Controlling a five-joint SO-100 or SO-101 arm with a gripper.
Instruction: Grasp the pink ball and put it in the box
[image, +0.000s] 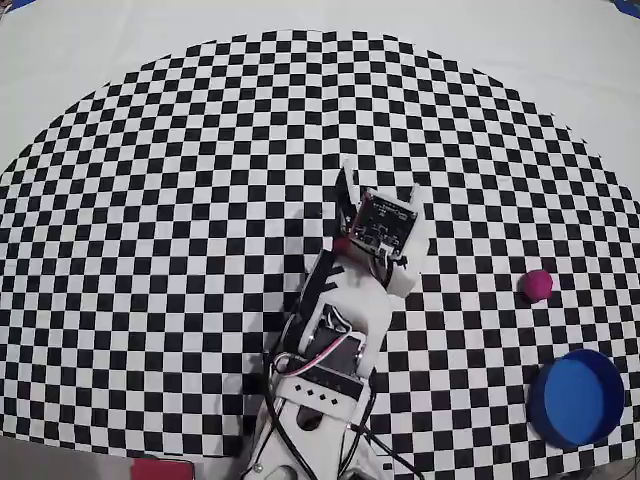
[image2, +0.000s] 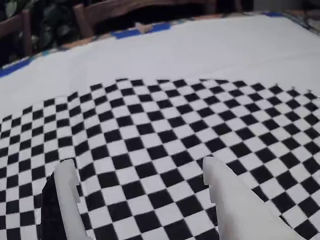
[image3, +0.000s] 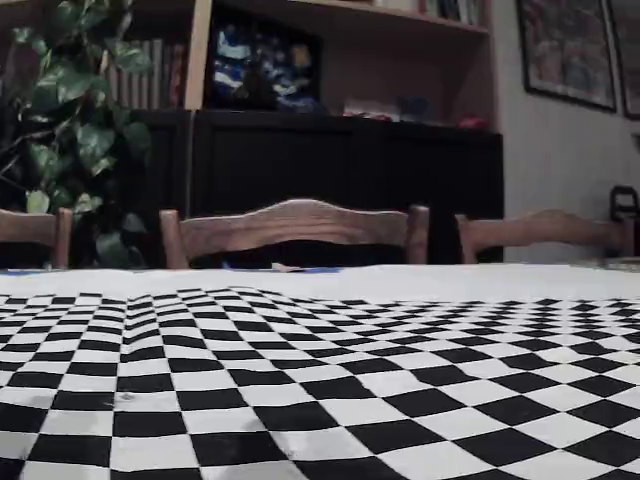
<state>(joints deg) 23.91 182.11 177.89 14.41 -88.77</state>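
The pink ball (image: 537, 284) lies on the checkered cloth at the right in the overhead view. The box (image: 578, 397), a round shallow blue container, stands below it near the lower right corner and looks empty. My gripper (image: 380, 185) sits near the cloth's middle, well left of the ball, and points toward the far edge. In the wrist view the gripper (image2: 137, 167) is open, its two white fingers (image2: 67, 175) wide apart with only checkered cloth between them. Neither the ball nor the box shows in the wrist or fixed views.
The checkered cloth (image: 200, 200) covers a white table (image: 100, 60). The arm's base and cables (image: 320, 400) are at the bottom centre. A red object (image: 160, 468) lies at the bottom edge. Wooden chairs (image3: 295, 228) stand beyond the table's far edge.
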